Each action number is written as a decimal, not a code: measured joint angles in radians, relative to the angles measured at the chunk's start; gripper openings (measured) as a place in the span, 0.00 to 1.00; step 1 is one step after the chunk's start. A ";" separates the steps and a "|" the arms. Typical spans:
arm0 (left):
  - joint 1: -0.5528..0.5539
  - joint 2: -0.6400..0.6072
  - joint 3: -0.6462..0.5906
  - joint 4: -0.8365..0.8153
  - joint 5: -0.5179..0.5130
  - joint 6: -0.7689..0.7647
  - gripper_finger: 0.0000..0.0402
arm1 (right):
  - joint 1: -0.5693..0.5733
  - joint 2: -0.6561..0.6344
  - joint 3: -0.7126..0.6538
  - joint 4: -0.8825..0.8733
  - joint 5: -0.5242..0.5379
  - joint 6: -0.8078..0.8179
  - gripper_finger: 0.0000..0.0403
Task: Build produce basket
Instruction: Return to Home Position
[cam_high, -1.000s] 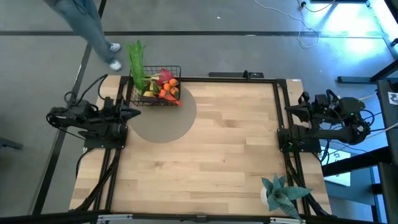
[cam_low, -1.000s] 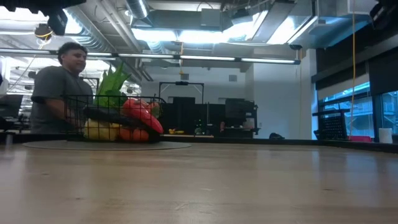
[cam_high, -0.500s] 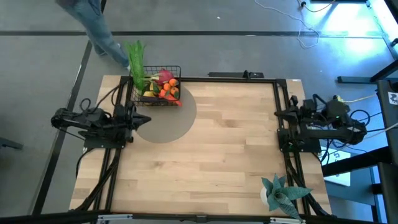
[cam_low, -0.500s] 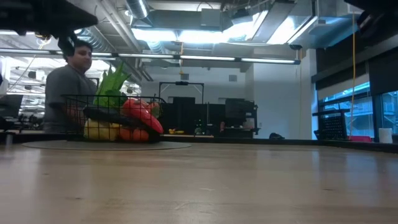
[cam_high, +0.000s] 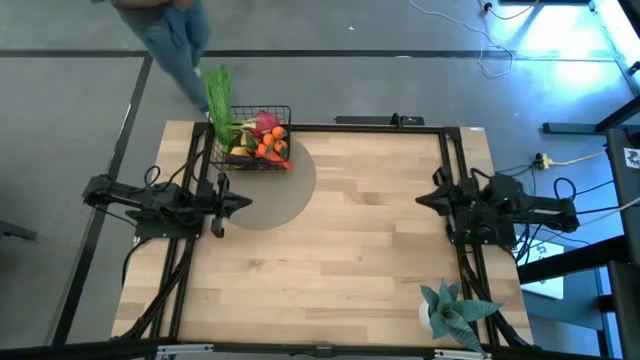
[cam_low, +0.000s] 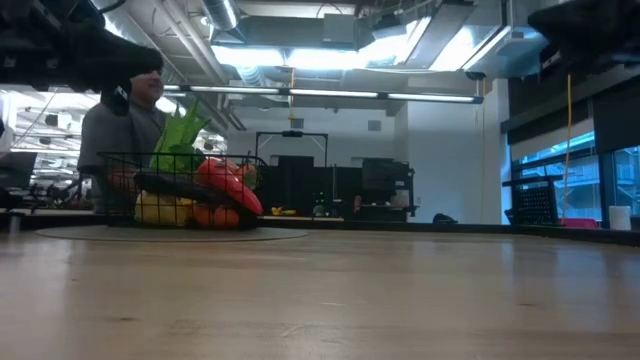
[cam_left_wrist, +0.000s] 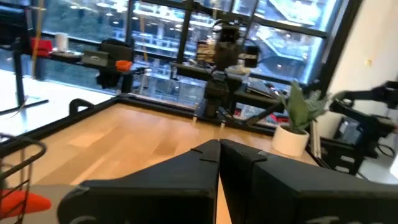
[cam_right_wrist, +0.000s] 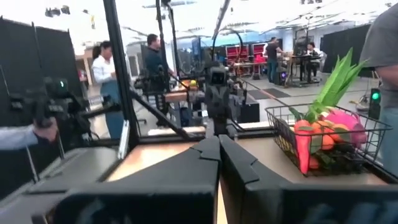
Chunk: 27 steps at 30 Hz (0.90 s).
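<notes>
The black wire basket (cam_high: 255, 140) stands on a grey round mat (cam_high: 270, 195) at the table's far left. It holds the produce: a long green leek (cam_high: 218, 100) sticking out over its far-left corner, a pink dragon fruit (cam_high: 265, 123), and tangerines and a carrot (cam_high: 272, 150). The low view shows the basket (cam_low: 180, 190) with a dark eggplant lying across the yellow fruits. My left gripper (cam_high: 240, 203) is shut and hovers at the mat's left rim, nearer than the basket. My right gripper (cam_high: 422, 200) is shut and points toward the table's left from the right edge. Both wrist views show their fingers closed together (cam_left_wrist: 219, 144) (cam_right_wrist: 217, 140).
A blue-green spiky plant in a white pot (cam_high: 455, 312) stands at the near right corner. A person (cam_high: 175, 40) walks just beyond the far left edge, behind the basket (cam_low: 125, 130). Bare wood (cam_high: 350, 250) spans the table's middle between the arms.
Both arms have reached out from their folded poses at the table's sides. The left gripper moved toward the right edge onto the mat's rim, and the right gripper moved toward the left edge. The person behind the far edge has stepped rightward. The basket stayed put.
</notes>
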 joint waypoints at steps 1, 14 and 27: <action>0.000 -0.001 0.000 0.000 0.011 0.009 0.00 | 0.000 0.000 -0.017 0.011 -0.002 -0.015 0.00; 0.000 -0.001 0.000 -0.003 0.074 0.065 0.00 | 0.000 0.000 -0.209 0.150 -0.009 -0.072 0.00; 0.000 -0.001 0.000 -0.004 0.083 0.130 0.00 | 0.000 0.002 -0.214 0.109 -0.006 -0.012 0.00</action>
